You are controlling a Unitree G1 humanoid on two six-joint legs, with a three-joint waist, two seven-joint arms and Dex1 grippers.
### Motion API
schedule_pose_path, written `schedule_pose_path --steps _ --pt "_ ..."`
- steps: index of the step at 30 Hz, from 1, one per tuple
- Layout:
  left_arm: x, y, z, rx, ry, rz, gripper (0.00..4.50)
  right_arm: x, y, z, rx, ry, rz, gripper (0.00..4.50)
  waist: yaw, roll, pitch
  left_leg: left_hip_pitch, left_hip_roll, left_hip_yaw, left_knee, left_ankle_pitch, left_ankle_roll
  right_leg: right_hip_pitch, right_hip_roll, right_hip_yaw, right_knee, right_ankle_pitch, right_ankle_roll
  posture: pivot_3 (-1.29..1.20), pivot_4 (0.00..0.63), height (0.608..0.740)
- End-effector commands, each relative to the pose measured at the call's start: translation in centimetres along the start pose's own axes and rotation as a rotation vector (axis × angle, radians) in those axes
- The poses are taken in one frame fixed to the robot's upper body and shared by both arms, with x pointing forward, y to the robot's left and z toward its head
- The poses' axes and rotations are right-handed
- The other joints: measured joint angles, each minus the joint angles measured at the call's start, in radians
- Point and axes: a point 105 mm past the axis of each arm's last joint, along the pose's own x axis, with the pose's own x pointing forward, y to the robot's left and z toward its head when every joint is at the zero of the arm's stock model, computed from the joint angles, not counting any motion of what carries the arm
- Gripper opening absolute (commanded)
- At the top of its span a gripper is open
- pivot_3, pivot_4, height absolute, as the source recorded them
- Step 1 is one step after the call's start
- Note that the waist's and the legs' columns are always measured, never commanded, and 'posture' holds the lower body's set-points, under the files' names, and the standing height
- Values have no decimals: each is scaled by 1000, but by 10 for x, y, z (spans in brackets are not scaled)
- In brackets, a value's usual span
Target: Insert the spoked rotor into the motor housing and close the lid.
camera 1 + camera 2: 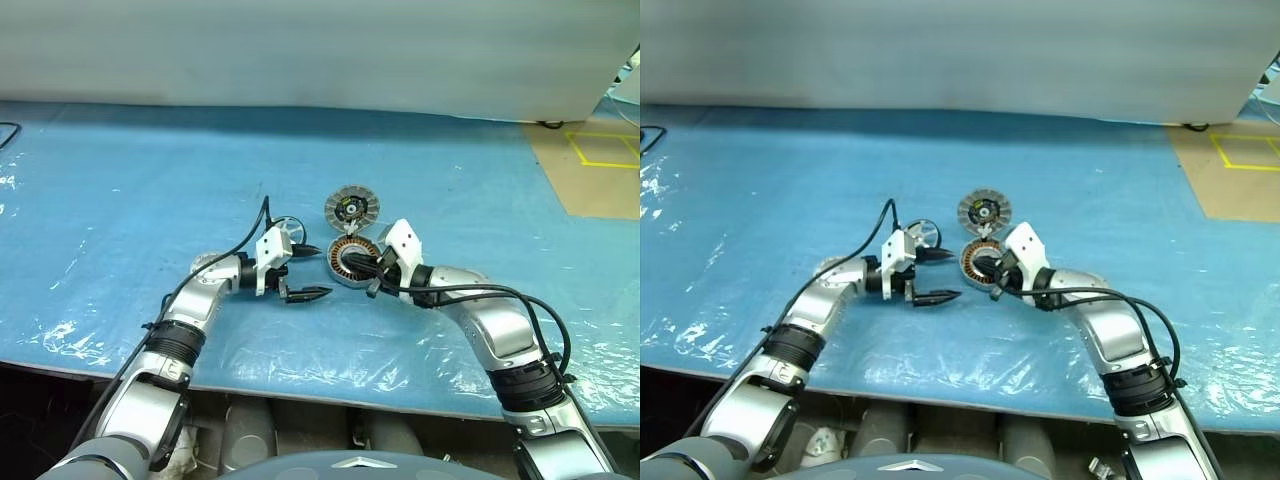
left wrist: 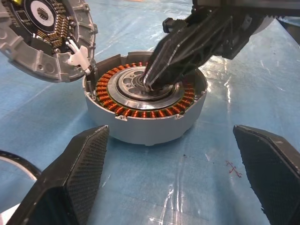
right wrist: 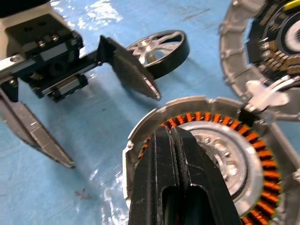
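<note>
The motor housing (image 1: 352, 262), a silver puck with copper windings, lies on the blue sheet at the middle. My right gripper (image 3: 171, 131) is shut, with its tips resting on the housing's silver centre (image 2: 149, 84) and nothing visible between them. Just behind the housing, the ribbed silver lid (image 1: 352, 208) is propped at a tilt, and a white clip on it touches the housing's rim (image 2: 77, 56). To the housing's left lies the spoked rotor (image 1: 285, 228). My left gripper (image 1: 312, 272) is open and empty, level, just in front of the rotor and pointing at the housing.
A blue plastic-covered table (image 1: 120, 180) runs wide to both sides, with its front edge close below my arms. Cables (image 1: 470, 290) run along both forearms. At the far right is a brown floor patch with yellow tape (image 1: 600, 150).
</note>
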Motion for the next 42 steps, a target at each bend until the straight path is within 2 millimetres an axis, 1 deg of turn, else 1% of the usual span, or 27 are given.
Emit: schedule_pose_path --steps 1,5,9,15,19,25,33,42 --pt "1 1 5 19 -15 -4 4500 -2 5 10 -46 -27 13 13 0 0 0 0 0 0 0 0 0 0 0 0 0 0 0 0 150 740" --pt "1 2 6 20 -16 -4 4500 -3 -1 12 -60 -29 -16 13 0 0 0 0 0 0 0 0 0 0 0 0 0 0 -1 0 150 740" --pt "2 2 5 19 -16 -3 4500 -3 -1 20 -42 -74 -4 13 0 0 0 0 0 0 0 0 0 0 0 0 0 -1 -2 0 150 740" --pt "2 2 5 17 -16 1 4500 -3 -2 18 -54 -60 -6 13 0 0 0 0 0 0 0 0 0 0 0 0 0 0 -1 0 150 740" --pt "1 1 4 14 -13 1 4500 -3 -1 24 -41 -91 -4 13 0 0 0 0 0 0 0 0 0 0 0 0 0 -1 -1 0 150 740" --pt "2 0 3 11 -14 -2 4500 -2 -11 29 -50 -118 -65 13 0 0 0 0 0 0 0 0 0 0 0 0 0 -1 -1 0 150 740" --pt "2 -1 3 12 -11 -6 4500 -1 -15 10 -71 -21 -93 13 0 0 0 0 0 0 0 0 0 0 0 0 0 0 0 0 150 740" --pt "4 -2 2 10 -9 -12 4500 -1 -12 3 -67 10 -82 13 0 0 0 0 0 0 0 0 0 0 0 0 0 0 0 0 150 740"
